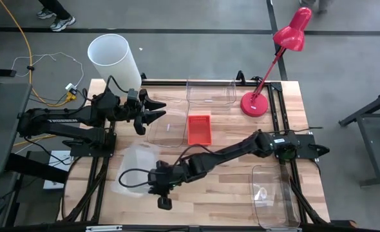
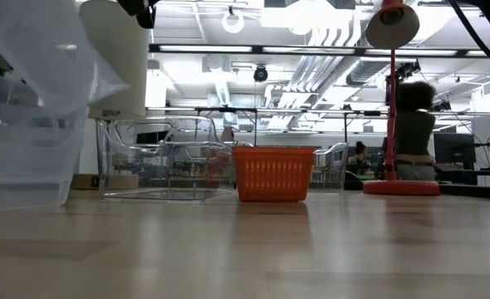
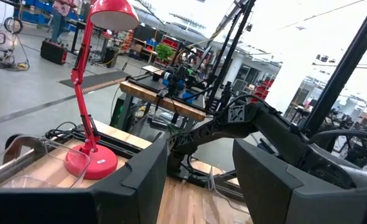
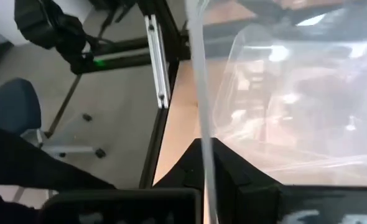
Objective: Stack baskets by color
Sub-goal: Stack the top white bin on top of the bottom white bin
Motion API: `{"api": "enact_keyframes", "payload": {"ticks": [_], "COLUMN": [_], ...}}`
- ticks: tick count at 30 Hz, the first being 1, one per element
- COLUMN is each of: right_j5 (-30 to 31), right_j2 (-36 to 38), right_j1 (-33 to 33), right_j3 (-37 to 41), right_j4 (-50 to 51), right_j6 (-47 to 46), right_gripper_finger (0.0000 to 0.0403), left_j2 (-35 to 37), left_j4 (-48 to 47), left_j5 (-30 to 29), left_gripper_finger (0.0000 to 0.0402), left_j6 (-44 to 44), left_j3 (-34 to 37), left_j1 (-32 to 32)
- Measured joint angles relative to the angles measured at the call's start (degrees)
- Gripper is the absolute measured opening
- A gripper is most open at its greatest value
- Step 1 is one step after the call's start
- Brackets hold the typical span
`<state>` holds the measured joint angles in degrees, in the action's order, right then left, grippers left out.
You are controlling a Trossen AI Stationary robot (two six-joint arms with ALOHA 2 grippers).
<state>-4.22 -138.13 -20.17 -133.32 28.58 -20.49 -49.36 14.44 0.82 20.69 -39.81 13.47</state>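
The right gripper (image 1: 156, 182), pinching the thin wall of a clear bin (image 1: 137, 169) well in front of the orange basket (image 1: 199, 129), could let it slip. The left gripper (image 1: 156, 108) hovers spread beside another clear bin (image 1: 167, 131).

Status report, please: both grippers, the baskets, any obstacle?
Right gripper shut on clear bin rim, table's left-front. Left gripper open, empty, back-left. Orange basket mid-table. Nothing blocking.
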Motion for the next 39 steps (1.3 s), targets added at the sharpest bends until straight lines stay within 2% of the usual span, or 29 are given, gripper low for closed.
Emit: {"api": "enact_keyframes", "payload": {"ticks": [11, 19, 24, 27, 34, 39], "right_j5": [2.89, 5.78, 7.12, 7.61, 15.81, 19.35], "right_j2": [3.53, 5.18, 5.54, 5.56, 5.01, 2.64], "right_j1": [-0.1, -0.1, -0.1, -0.1, -0.1, -0.5], "right_j3": [-0.11, -0.15, -0.14, 0.07, 0.31, 0.33], "right_j4": [9.0, 15.19, 7.14, 1.83, -0.5, -5.92], "right_j6": [1.51, 2.49, 1.52, -0.84, -8.36, -13.81], "right_gripper_finger": [0.0, 0.0, 0.0, 0.0, 0.0, 0.0], "left_j2": [-0.01, 0.7, 2.04, 3.99, 11.33, 16.38], "left_j4": [1.37, 4.47, 6.34, 8.42, 18.71, 22.94], "left_j5": [-0.36, -4.75, -4.54, -1.56, 7.13, 7.39], "left_gripper_finger": [0.0172, 0.0172, 0.0172, 0.0172, 0.0172, 0.0172], "left_j6": [-2.94, -3.35, -3.37, -2.54, 6.77, 9.11], "left_j3": [0.02, 0.04, 0.04, 0.04, 0.02, 0.0], "left_j1": [0.0, 0.09, 0.11, 0.11, 0.09, 0.09]}}
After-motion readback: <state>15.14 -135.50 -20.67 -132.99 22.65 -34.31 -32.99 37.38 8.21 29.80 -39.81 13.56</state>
